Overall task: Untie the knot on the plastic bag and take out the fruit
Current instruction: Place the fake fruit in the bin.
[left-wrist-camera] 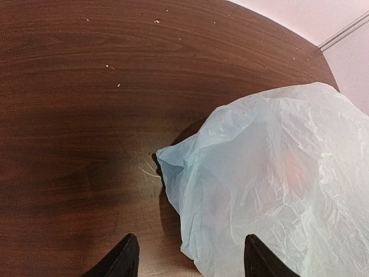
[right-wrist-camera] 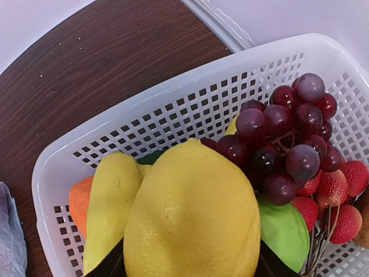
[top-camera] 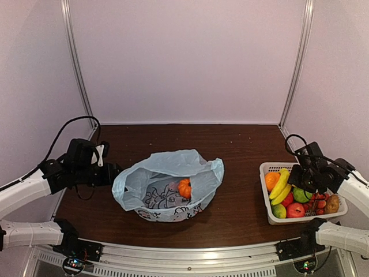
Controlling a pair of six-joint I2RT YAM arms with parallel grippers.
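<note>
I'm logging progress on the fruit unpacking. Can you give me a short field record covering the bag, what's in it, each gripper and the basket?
plastic bag: light blue, mouth open, no knot visible, mid-table
in bag: one tangerine visible
left gripper: open, empty, at the bag's left edge
right gripper: closed on lemon, above the basket
basket: white mesh, holds banana, grape bunch and other fruit

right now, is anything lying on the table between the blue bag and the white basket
No, that stretch is bare. The top view shows only dark wood table between the plastic bag and the white basket.
</note>
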